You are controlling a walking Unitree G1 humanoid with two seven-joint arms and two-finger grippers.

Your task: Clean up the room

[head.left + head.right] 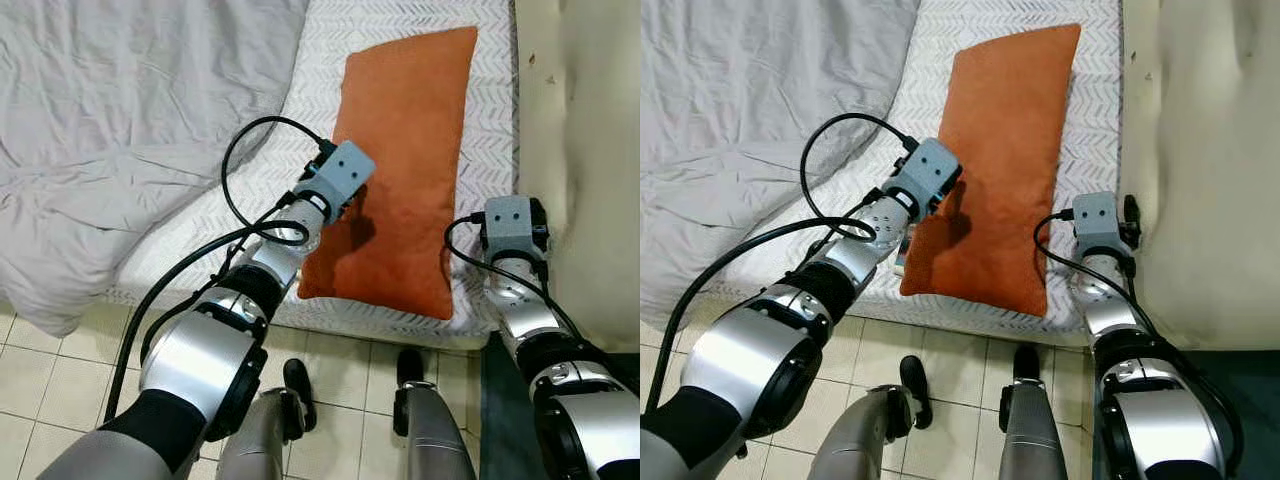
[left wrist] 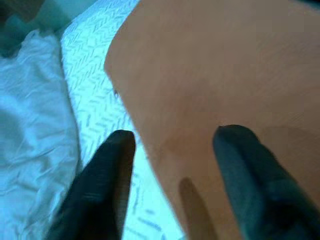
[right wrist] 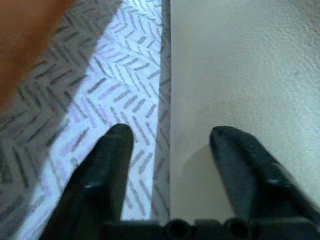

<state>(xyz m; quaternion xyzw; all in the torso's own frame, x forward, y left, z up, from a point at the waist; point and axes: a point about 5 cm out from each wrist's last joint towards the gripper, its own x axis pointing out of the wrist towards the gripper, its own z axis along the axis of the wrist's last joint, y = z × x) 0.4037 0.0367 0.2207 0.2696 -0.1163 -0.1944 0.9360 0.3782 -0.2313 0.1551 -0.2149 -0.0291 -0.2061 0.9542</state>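
Left eye view, one orange pillow (image 1: 405,160), two grippers

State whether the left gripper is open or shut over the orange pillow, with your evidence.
Open. In the left wrist view the left gripper shows its two black fingers spread apart, straddling the edge of the orange pillow.

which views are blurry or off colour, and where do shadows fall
Left wrist view: soft and blue-tinted, the left gripper open over the edge of the pillow, one finger casting a shadow on it. Right wrist view: the chevron sheet sharp, the right gripper open, pillow corner blurred. Head views: sharp and evenly lit, with the left arm's shadow on the pillow.
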